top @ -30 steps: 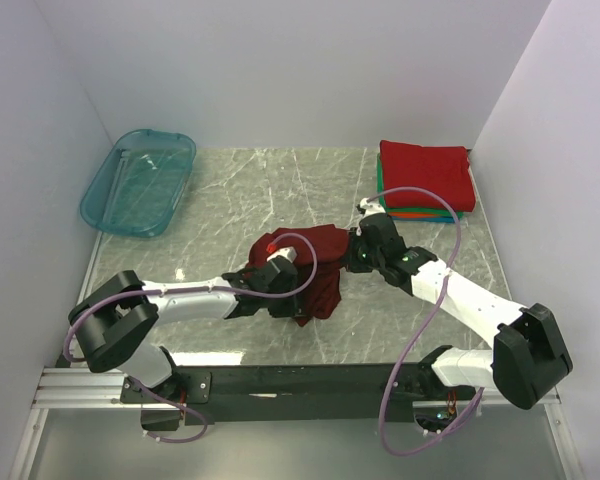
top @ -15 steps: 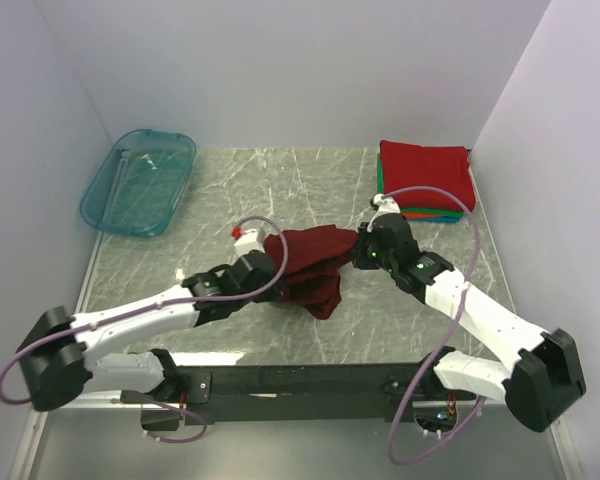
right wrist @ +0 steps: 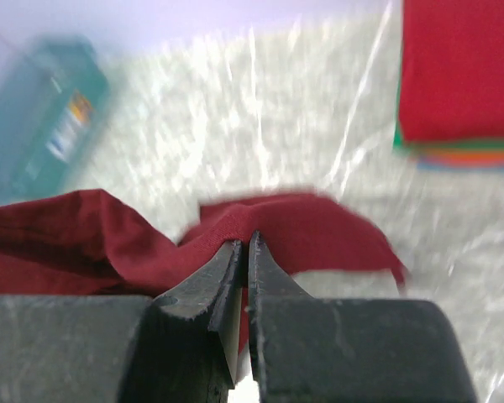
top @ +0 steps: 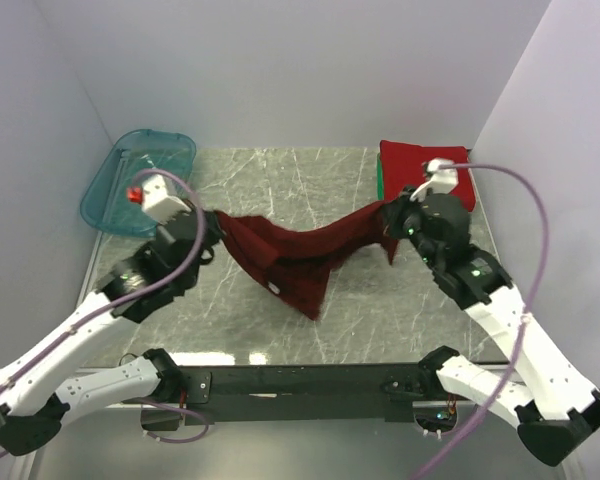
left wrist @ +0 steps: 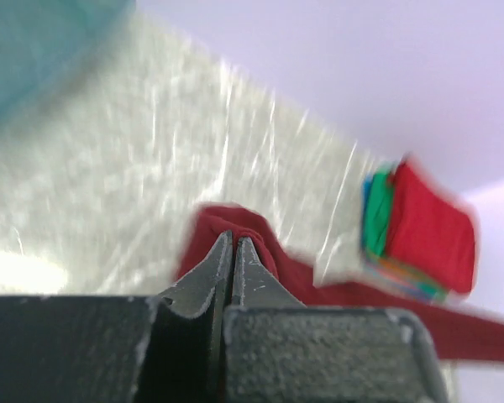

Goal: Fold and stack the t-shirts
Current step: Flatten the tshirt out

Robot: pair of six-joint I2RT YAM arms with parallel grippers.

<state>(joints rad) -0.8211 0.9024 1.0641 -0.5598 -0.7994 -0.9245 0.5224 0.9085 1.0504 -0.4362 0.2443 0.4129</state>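
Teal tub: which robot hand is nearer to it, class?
Left. The left hand is beside the tub; the right hand is across the table by the folded stack. Both grip the maroon shirt.

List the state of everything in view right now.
maroon t-shirt: unfolded, strung between both hands, middle sagging.
left hand: shut on maroon t-shirt.
right hand: shut on maroon t-shirt.
t-shirt stack: folded, red one on top, far right corner.
teal tub: upright, looks empty.
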